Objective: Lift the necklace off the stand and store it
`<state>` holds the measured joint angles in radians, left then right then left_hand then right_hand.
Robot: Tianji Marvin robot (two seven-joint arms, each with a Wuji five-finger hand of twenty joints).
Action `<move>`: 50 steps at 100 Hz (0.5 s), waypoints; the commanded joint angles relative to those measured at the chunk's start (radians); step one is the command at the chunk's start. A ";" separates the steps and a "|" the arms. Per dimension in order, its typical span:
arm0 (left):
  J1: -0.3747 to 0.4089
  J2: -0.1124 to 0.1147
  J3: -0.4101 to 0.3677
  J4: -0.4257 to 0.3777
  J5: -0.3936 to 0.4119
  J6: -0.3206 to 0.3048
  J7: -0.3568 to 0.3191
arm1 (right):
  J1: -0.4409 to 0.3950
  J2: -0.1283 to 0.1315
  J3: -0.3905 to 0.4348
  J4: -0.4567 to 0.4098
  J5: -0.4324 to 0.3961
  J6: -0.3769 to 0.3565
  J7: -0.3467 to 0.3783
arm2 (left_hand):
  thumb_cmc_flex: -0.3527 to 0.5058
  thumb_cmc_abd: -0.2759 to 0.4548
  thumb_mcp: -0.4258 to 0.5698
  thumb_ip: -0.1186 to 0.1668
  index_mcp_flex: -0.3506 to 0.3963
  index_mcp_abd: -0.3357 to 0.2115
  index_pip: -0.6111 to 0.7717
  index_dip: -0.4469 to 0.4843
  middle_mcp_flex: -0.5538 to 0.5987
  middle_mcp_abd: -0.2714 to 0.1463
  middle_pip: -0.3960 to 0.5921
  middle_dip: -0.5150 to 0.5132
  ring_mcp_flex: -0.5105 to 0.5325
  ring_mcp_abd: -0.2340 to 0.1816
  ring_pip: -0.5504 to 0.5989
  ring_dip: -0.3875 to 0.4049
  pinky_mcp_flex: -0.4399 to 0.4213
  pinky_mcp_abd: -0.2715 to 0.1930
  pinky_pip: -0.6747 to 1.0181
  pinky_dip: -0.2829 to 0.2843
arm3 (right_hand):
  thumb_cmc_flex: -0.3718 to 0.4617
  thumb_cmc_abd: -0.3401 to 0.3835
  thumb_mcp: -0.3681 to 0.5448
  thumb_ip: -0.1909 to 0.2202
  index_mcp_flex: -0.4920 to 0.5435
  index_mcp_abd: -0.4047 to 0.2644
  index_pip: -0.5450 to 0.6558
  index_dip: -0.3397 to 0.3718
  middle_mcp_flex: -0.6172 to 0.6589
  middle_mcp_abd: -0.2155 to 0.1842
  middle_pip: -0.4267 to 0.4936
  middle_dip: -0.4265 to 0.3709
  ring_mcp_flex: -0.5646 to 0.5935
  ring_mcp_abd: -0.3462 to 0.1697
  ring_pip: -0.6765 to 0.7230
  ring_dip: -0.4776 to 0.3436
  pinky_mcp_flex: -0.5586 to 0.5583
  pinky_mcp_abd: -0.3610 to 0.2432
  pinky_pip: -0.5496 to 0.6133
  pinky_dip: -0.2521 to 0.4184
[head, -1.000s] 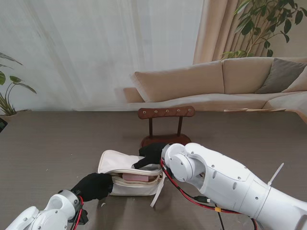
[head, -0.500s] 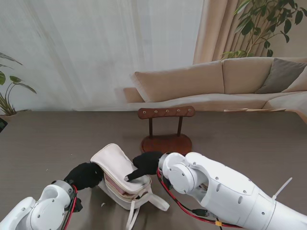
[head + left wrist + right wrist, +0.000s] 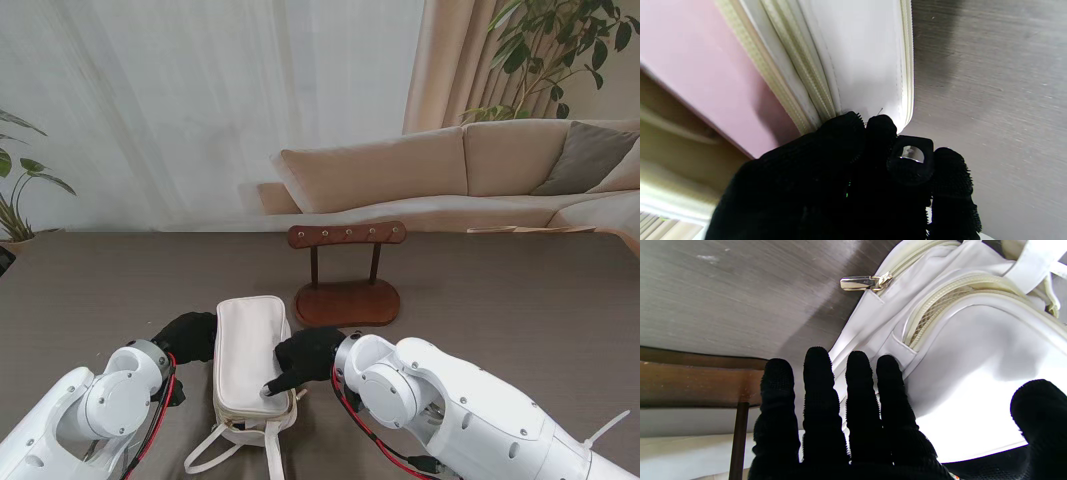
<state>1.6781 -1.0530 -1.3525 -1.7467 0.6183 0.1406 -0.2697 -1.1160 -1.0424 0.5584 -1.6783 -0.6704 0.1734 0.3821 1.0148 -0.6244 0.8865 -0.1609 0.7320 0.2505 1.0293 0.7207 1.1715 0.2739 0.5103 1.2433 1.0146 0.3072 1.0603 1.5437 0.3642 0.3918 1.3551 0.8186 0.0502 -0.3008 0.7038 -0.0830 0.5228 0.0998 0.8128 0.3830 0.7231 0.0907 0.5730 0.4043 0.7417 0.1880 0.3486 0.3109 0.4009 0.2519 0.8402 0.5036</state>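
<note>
our right hand flat on bag, fingers spread | left hand touches bag's left edge | bag's long side points at stand

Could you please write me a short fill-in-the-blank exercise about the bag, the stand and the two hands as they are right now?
1. The white bag lies on the table with its flap ____.
2. The pegs of the wooden stand hold ____ necklace.
3. The right hand rests on the bag with fingers ____.
4. The left hand touches the bag's ____ side.

Missing words: closed; no; spread; left
</note>
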 commanded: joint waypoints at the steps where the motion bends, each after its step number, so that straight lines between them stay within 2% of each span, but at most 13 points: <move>1: 0.022 0.000 -0.014 -0.042 0.009 -0.004 -0.027 | -0.011 -0.009 0.002 -0.017 -0.020 -0.007 0.000 | 0.013 0.024 0.018 0.001 0.030 -0.092 0.084 0.029 0.025 0.008 0.005 -0.006 0.037 -0.026 -0.009 0.011 0.011 -0.025 0.041 -0.009 | 0.008 -0.015 -0.052 0.026 -0.022 -0.137 -0.036 -0.004 -0.020 -0.027 -0.010 -0.016 0.038 0.013 0.009 0.011 -0.145 -0.010 0.042 -0.021; 31: 0.117 0.017 -0.115 -0.132 0.063 0.001 -0.126 | -0.026 -0.022 0.041 -0.061 -0.231 0.029 -0.080 | 0.014 0.028 0.013 0.000 0.028 -0.094 0.083 0.029 0.022 0.006 0.004 -0.007 0.035 -0.027 -0.008 0.012 0.009 -0.028 0.041 -0.012 | 0.016 -0.009 -0.056 0.029 -0.069 -0.136 -0.076 -0.032 -0.068 -0.015 -0.041 -0.034 0.004 0.021 -0.017 -0.002 -0.145 0.003 0.047 -0.032; 50: 0.133 0.023 -0.149 -0.149 0.076 -0.009 -0.163 | -0.002 -0.050 0.012 -0.042 -0.262 0.036 -0.190 | 0.014 0.029 0.010 0.000 0.027 -0.096 0.084 0.030 0.020 0.005 0.003 -0.008 0.033 -0.029 -0.009 0.012 0.008 -0.029 0.041 -0.014 | 0.039 -0.028 -0.051 0.033 -0.146 -0.165 -0.106 -0.051 -0.195 -0.021 -0.064 -0.054 -0.094 0.007 -0.065 -0.024 -0.173 -0.001 0.029 -0.043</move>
<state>1.8081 -1.0351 -1.4965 -1.8894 0.6957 0.1348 -0.4083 -1.1344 -1.0699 0.5856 -1.7197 -0.9267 0.2135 0.1787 1.0120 -0.6232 0.8761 -0.1613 0.7241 0.2133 1.0290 0.7245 1.1711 0.2732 0.5102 1.2431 1.0146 0.3065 1.0584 1.5437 0.3645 0.3908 1.3556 0.8093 0.0644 -0.3047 0.7016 -0.0741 0.4224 -0.0397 0.7130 0.3465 0.5703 0.0897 0.5166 0.3671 0.6913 0.1981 0.2997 0.3015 0.4014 0.2519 0.8501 0.4982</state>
